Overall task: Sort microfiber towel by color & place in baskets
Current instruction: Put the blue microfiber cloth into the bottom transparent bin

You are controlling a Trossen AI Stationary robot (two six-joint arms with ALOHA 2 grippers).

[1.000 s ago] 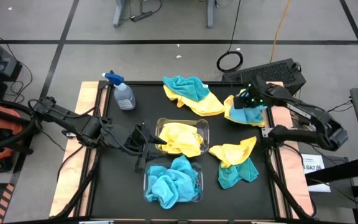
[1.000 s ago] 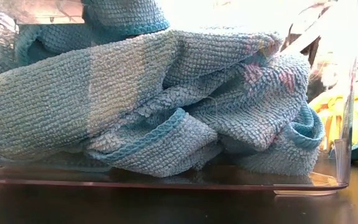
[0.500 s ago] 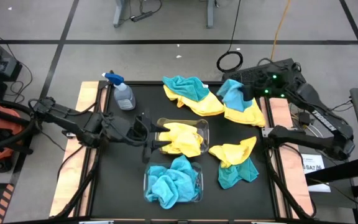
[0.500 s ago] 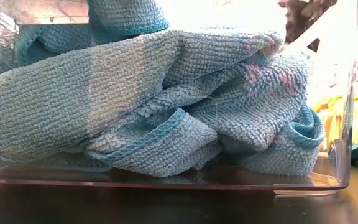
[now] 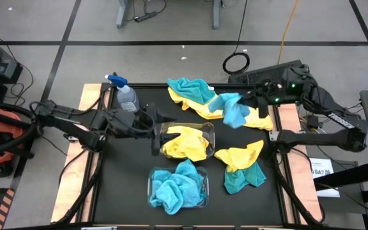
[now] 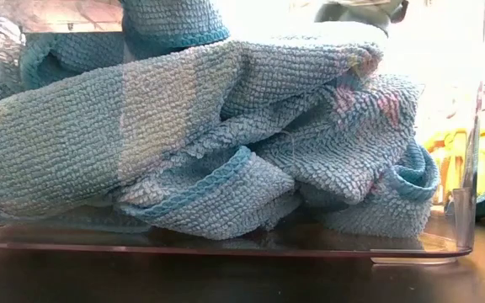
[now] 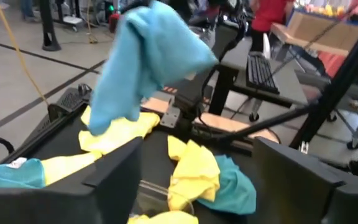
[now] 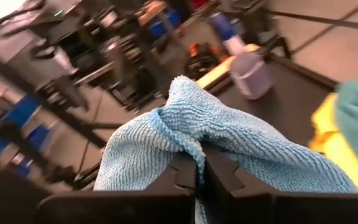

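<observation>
High view: your right gripper (image 5: pixel 246 102) is clamped on a teal towel (image 5: pixel 233 110) above the yellow towel (image 5: pixel 255 117); your left gripper (image 5: pixel 159 135), fingers apart and empty, is beside the yellow-filled basket (image 5: pixel 208 130). Right wrist view: fingers (image 8: pixel 229 186) pinch the towel (image 8: pixel 191 137).

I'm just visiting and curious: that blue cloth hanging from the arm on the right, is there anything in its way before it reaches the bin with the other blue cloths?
Yes, partly. The right gripper holds the blue towel in the air. The bin of blue towels is open-topped, but the bin of yellow towels lies roughly between them, with the left gripper at its edge.
</observation>
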